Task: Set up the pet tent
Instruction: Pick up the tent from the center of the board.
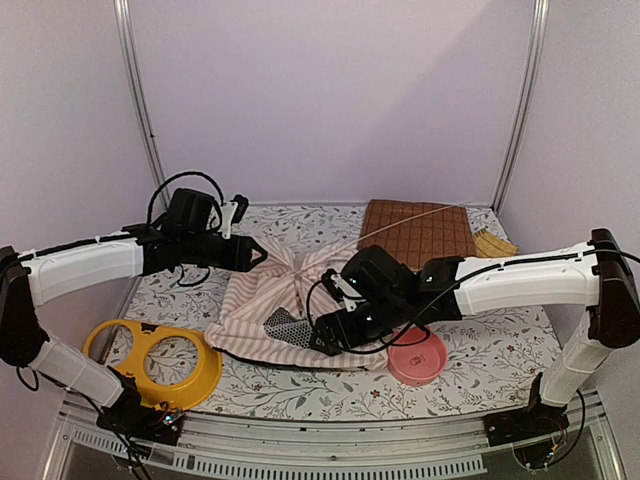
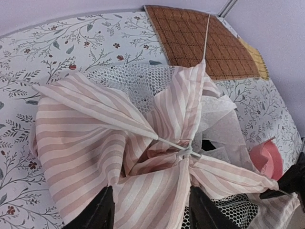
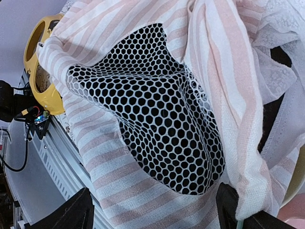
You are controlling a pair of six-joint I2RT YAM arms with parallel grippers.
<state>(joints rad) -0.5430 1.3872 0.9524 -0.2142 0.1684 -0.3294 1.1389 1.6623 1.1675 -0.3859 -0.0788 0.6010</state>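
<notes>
The left tool (image 1: 258,252) sat at eleven o'clock of the pet tent (image 1: 250,310). Its fingers (image 2: 102,212) stood partly apart with nothing between them. The tent lay crumpled in the middle of the bench (image 1: 480,350). At its four o'clock, the right tool (image 1: 322,335) was spread wide over the mesh (image 3: 157,105).

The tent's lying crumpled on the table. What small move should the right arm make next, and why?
Probably close the right gripper on the striped hem beside the mesh panel: its jaws stand open around that edge, and the pet tent lies collapsed.
</notes>
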